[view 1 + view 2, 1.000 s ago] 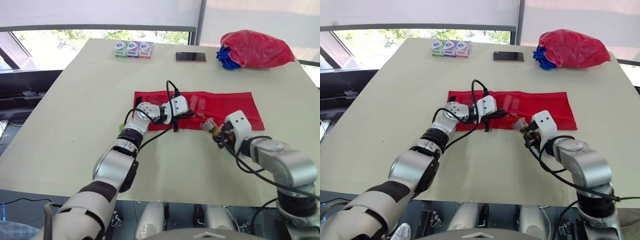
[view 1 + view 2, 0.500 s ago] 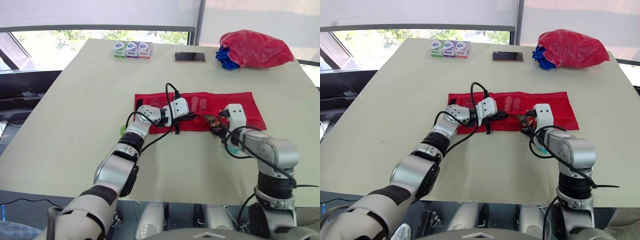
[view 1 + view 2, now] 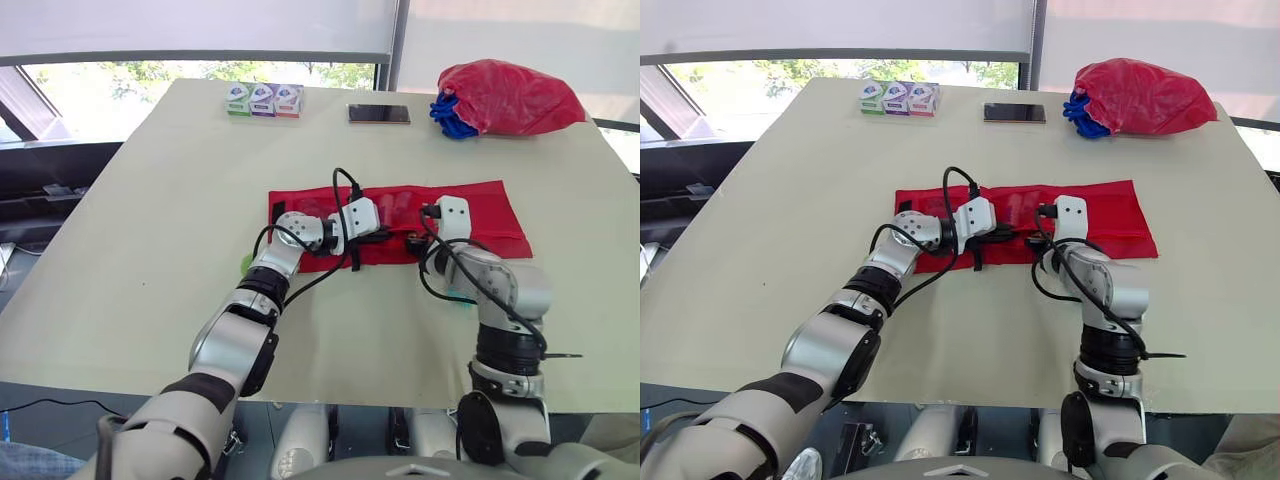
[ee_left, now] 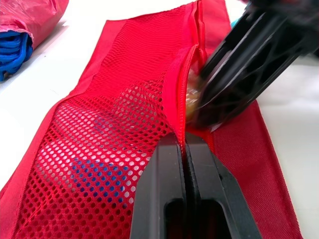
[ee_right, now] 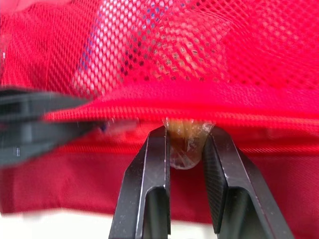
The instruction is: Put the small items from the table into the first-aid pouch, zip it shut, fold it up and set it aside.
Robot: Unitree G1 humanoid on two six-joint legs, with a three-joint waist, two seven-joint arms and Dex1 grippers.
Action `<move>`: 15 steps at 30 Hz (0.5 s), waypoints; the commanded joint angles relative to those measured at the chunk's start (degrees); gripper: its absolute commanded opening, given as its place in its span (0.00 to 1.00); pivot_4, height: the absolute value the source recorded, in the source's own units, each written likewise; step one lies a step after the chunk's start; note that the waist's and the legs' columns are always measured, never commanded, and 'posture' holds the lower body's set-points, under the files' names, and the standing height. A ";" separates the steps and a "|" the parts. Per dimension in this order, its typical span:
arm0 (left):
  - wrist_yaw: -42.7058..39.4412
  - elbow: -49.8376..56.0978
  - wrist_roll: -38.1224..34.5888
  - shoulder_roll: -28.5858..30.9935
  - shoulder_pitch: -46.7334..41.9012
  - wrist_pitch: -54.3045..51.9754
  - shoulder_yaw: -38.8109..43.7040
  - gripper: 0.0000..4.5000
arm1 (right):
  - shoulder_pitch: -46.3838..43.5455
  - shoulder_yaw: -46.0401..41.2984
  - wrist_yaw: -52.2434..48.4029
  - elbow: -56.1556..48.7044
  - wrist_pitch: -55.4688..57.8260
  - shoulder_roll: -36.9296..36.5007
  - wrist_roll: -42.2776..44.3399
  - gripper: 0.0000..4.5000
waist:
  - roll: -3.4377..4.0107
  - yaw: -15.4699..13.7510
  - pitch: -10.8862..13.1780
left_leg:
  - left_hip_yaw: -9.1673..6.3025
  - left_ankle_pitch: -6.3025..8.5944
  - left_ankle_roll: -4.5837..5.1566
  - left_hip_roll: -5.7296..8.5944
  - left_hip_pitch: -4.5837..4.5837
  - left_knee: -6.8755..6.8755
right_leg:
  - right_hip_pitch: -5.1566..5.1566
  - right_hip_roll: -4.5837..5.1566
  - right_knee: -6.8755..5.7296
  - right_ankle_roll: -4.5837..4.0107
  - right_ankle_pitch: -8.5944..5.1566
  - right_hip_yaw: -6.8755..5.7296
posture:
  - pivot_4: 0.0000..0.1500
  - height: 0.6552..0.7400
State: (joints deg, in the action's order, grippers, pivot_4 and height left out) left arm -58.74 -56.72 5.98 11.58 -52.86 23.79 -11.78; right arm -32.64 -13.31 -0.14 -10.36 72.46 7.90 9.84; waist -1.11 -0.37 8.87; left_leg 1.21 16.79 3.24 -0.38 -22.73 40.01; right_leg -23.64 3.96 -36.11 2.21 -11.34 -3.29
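Table top (image 3: 150, 200), cream, rectangular, holds everything. Red fabric first-aid pouch (image 3: 490, 215) lies unfolded flat across the table middle, mesh pockets up, with blue and pale contents showing through the mesh. Zip slot of one pocket gapes open. Crumpled red plastic bag (image 3: 510, 97) at the far right corner, a blue bundle (image 3: 450, 118) touching its left side. Black smartphone (image 3: 379, 114) lies flat at the far edge, and a row of three small boxes (image 3: 264, 100) sits left of it, well apart from the pouch.

Left gripper (image 4: 185, 149) has its fingers pressed together, pinching the red zip edge of the pouch's mesh pocket and lifting it. Right gripper (image 5: 185, 137) is just beside it at the pouch's near edge, clamped on a small clear-wrapped item (image 5: 185, 149). The item sits at the open slot, partly under the raised zip edge.
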 commanded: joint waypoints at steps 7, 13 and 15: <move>-1.72 2.33 -0.44 -0.54 0.35 0.60 -0.97 0.00 | -3.99 -3.52 6.16 4.77 -12.04 2.75 1.86 0.08 | 0.02 0.03 0.01 | 0.01 0.00 0.00 0.00 0.00 -0.02 | -0.01 0.01 0.02 0.00 0.00 0.02 | 1.00 1.00; -1.94 2.29 -0.42 -0.29 0.44 0.71 -0.99 0.00 | -3.42 -1.13 7.10 7.11 -15.75 1.74 3.30 0.08 | 0.03 0.34 0.01 | 0.01 0.00 0.01 0.00 0.00 -0.05 | -0.01 0.02 0.03 0.00 0.00 0.02 | 1.00 1.00; -1.99 2.27 -0.42 -0.24 0.45 0.77 -0.98 0.00 | -2.65 0.16 6.83 7.50 -16.82 1.16 3.27 0.08 | 0.03 0.57 0.02 | 0.00 0.00 0.01 -0.01 0.00 -0.05 | -0.01 0.02 0.03 0.00 0.00 0.01 | 1.00 1.00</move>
State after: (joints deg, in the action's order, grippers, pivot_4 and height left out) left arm -59.53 -56.61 5.97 11.81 -52.78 23.80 -11.98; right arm -33.55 -13.42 5.77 -1.64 58.13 7.98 13.22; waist -1.08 0.20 8.88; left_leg 1.21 16.79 3.25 -0.39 -22.74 39.96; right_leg -23.65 3.98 -36.09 2.21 -11.34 -3.28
